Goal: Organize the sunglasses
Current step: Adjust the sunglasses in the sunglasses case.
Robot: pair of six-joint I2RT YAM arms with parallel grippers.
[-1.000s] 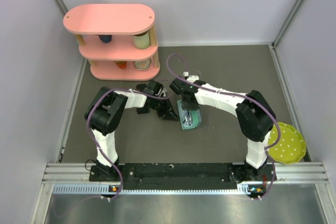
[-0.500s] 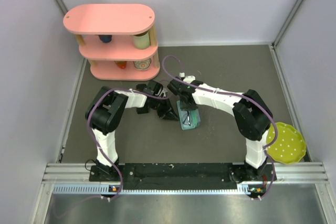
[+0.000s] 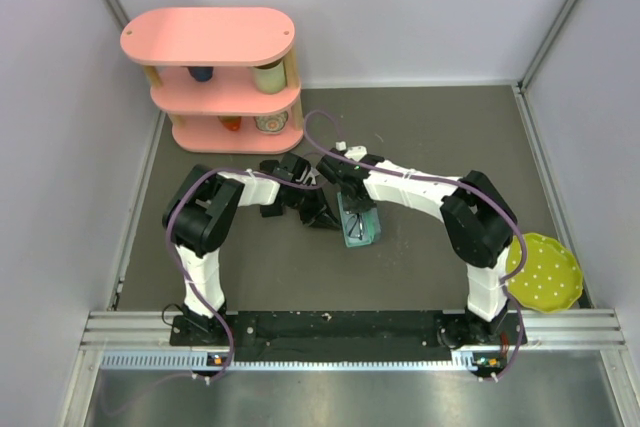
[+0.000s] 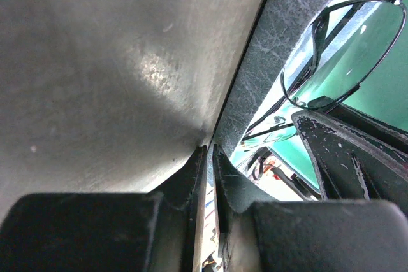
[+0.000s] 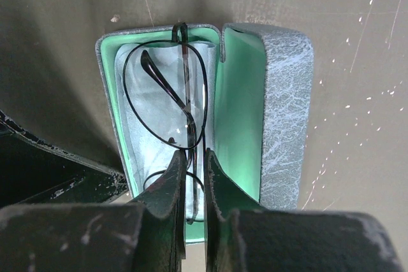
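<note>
A grey-blue case point(image 3: 364, 230) lies open mid-table, its green lining up. The wire-framed sunglasses point(image 5: 167, 87) rest inside it on a light blue cloth point(image 5: 131, 135), beside the raised lid point(image 5: 287, 106). My right gripper point(image 5: 196, 154) hangs just over them, shut to a slit through which the thin frame shows. In the top view the right gripper point(image 3: 350, 195) is at the case's far end. My left gripper point(image 4: 209, 150) is shut on the case's grey wall point(image 4: 261, 68), at its left side point(image 3: 322, 212). The lens point(image 4: 344, 55) shows beyond it.
A pink three-tier shelf point(image 3: 215, 77) holding cups stands at the back left. A yellow-green dotted plate point(image 3: 545, 272) lies at the right, near the right arm's base. Grey walls close the table on three sides.
The right gripper has shifted a little to the left over the case and its jaws have closed. The left gripper and the case have not moved.
</note>
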